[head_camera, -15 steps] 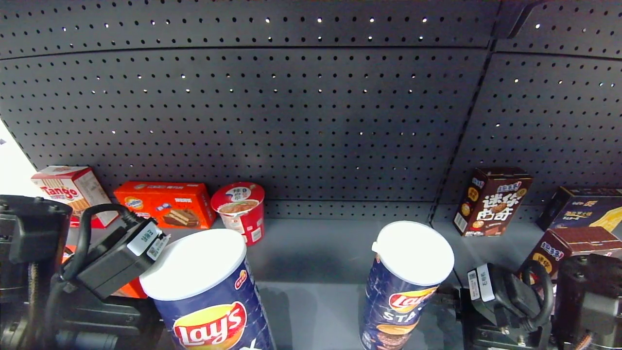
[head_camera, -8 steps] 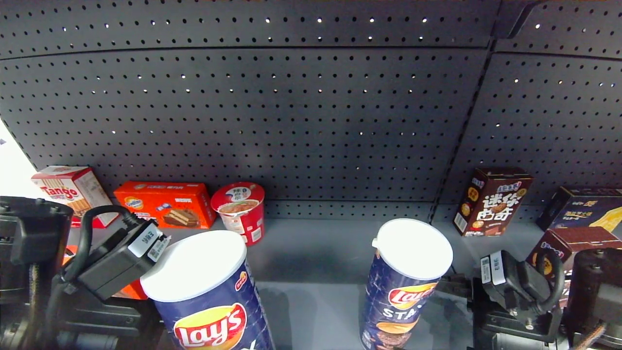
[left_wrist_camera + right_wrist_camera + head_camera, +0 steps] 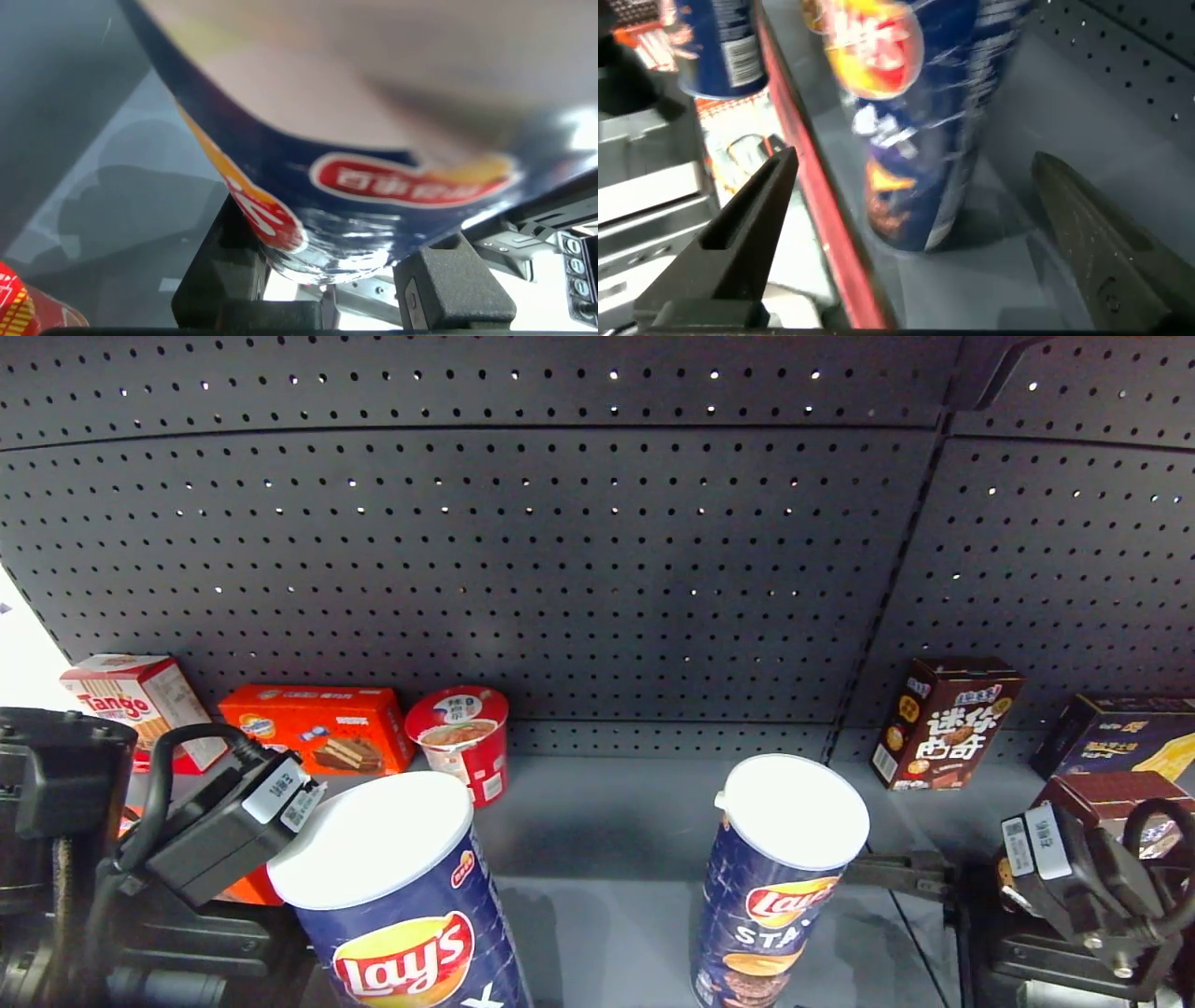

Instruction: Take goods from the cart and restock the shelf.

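Two dark blue chip cans with white lids are in the head view. The left can is raised and tilted, and my left gripper is shut on its lower body, with one finger on either side. The right can stands upright on the grey shelf. My right gripper is open, and its fingers are spread wide just short of that can. In the head view the right gripper sits to the right of the can, apart from it.
At the back left of the shelf stand a wafer box, an orange biscuit box and a red noodle cup. Brown snack boxes fill the right bay. A pegboard wall closes the back. A red strip lines the shelf's front edge.
My right arm has drawn back to the right, away from the right can, which stays standing on the shelf. The left arm and its can have hardly moved.
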Robot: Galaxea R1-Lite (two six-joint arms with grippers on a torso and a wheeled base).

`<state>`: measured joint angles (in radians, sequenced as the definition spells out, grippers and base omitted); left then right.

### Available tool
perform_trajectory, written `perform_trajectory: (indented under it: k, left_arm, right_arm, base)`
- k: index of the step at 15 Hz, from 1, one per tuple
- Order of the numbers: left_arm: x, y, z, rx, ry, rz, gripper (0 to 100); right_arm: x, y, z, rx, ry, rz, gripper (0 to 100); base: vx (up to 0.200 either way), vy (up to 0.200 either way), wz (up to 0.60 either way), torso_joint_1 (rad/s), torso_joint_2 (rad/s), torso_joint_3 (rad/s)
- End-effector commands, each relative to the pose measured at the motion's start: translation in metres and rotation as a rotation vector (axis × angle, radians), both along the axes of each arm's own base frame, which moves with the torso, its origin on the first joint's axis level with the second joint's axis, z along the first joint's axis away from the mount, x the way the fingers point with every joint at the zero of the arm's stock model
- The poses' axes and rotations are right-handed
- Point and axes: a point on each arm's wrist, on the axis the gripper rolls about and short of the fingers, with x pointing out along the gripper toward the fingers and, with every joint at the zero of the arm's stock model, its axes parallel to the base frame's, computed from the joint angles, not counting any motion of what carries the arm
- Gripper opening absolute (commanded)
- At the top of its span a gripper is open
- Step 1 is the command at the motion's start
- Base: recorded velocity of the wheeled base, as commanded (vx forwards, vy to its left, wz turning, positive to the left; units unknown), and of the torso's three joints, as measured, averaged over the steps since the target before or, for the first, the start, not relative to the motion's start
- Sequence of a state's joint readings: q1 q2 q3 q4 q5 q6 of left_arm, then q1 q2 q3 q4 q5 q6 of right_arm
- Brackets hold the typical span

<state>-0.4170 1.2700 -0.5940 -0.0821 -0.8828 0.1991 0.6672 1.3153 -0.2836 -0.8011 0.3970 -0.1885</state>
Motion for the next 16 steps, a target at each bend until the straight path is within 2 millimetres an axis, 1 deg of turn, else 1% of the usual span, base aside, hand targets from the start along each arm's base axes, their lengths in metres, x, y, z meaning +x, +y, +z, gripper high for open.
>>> perform_trajectory:
  k: [1,2,4,5,6,7,8,10,13,15,16]
  left_arm:
    - [0.0,0.0,0.001,-0.002,-0.002,0.0,0]
    - [0.0,0.0,0.001,-0.003,-0.004,0.0,0]
    - [0.002,-0.001,0.005,-0.009,-0.016,0.0,0]
    - [0.002,-0.001,0.006,-0.011,-0.02,0.0,0]
    - [0.003,-0.001,0.009,-0.016,-0.031,0.002,0]
    - [0.005,-0.002,0.014,-0.022,-0.05,0.002,0]
    - [0.006,-0.002,0.018,-0.028,-0.064,0.002,0]
    - [0.007,-0.003,0.02,-0.023,-0.086,0.016,0]
    - [0.007,-0.008,0.023,0.01,-0.137,0.073,0]
    - [0.01,-0.013,0.027,0.031,-0.174,0.119,0]
    - [0.014,-0.02,0.033,0.041,-0.202,0.142,0]
  right_arm:
    - [-0.021,-0.017,0.027,0.044,-0.053,-0.001,100]
    - [-0.026,-0.021,0.035,0.051,-0.063,-0.004,100]
    - [-0.045,-0.037,0.064,0.067,-0.089,-0.024,100]
    - [-0.052,-0.042,0.073,0.07,-0.095,-0.033,100]
    - [-0.062,-0.05,0.087,0.077,-0.108,-0.047,100]
    - [-0.072,-0.058,0.096,0.081,-0.118,-0.065,100]
    - [-0.08,-0.066,0.1,0.077,-0.121,-0.1,100]
    - [-0.091,-0.077,0.105,0.047,-0.106,-0.183,100]
    - [-0.099,-0.086,0.114,0.03,-0.11,-0.268,100]
    - [-0.101,-0.088,0.114,0.047,-0.107,-0.289,100]
    - [-0.107,-0.092,0.113,0.082,-0.095,-0.301,100]
  base:
    - [0.0,0.0,0.0,0.0,0.0,0.0]
    - [0.0,0.0,0.0,0.0,0.0,0.0]
    - [0.0,0.0,0.0,0.0,0.0,0.0]
    - [0.0,0.0,0.0,0.0,0.0,0.0]
    - [0.0,0.0,0.0,0.0,0.0,0.0]
    - [0.0,0.0,0.0,0.0,0.0,0.0]
    - [0.0,0.0,0.0,0.0,0.0,0.0]
    - [0.0,0.0,0.0,0.0,0.0,0.0]
    - [0.0,0.0,0.0,0.0,0.0,0.0]
    - [0.0,0.0,0.0,0.0,0.0,0.0]
    - [0.0,0.0,0.0,0.0,0.0,0.0]
